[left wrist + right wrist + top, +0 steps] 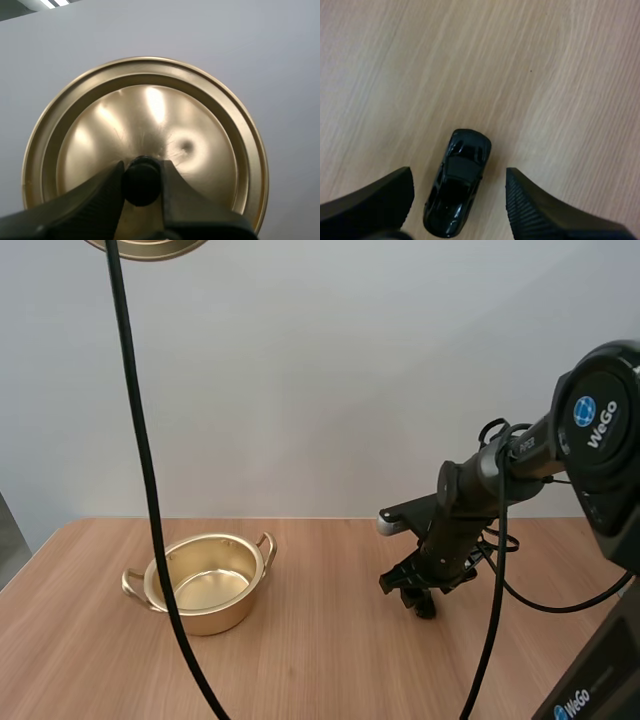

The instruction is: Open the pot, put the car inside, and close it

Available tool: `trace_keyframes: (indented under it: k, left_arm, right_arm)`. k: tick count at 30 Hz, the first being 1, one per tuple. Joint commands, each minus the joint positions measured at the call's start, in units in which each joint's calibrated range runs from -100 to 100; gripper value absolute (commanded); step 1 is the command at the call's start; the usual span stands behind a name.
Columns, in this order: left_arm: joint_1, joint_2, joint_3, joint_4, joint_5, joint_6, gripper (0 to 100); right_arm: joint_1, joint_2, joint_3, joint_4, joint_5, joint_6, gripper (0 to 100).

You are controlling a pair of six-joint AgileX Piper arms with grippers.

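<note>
Right, risks first: my right end effector [460, 176] is spread wide and low over the surface [330, 660], fingers either side of the black car [457, 192], not touching it. The car lies a bit askew between them, so I judge that closing now could push one end round or catch it off-centre. Its body looks glossy and rounded, so a shallow pinch could let it squirt out. I'd want the fingers lower and squared to its sides first

Second risk is the lid [150, 115]. My left end effector [142, 175] is clamped on its black knob [141, 181], and that small knob is the only hold. The lid is held high, well above the surface, and any sharp swing could tilt it or work it loose

Third: the pot [215, 618] sits well apart from the car, over on the left side of the surface. The carry has to cross that gap. The pot looks thin and light, so a clip on the rim or a handle could slide it

Containers: the pot is upright, uncovered, two side handles, bare gold inside, nothing in it. The car is not in yet, and it rests on the surface under the right end effector
</note>
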Motion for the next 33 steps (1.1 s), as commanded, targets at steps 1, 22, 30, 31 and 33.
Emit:
trace_keyframes:
  k: [1,22,30,31,33]
  left_arm:
    - [0.03,0.07,-0.08,0.06,0.00,0.00,0]
    - [1.50,-1.95,-0.37,-0.04,-1.38,0.00,0]
    - [1.57,-5.02,-4.52,-0.36,-1.22,0.00,0]
    - [1.57,-5.05,-5.34,-0.36,-1.22,0.11,0]
    - [1.57,-5.05,-7.00,-0.20,-0.85,0.66,0]
  right_arm:
    - [-0.02,0.84,0.04,-0.06,0.08,-0.18,83]
    - [2.30,-7.38,-12.44,27.49,5.15,-26.13,0]
    - [12.80,-10.14,-22.37,39.48,13.36,-35.86,0]
    - [14.18,-9.83,-23.38,39.48,13.18,-35.86,0]
    - [16.48,-9.21,-24.91,39.48,12.81,-35.86,0]
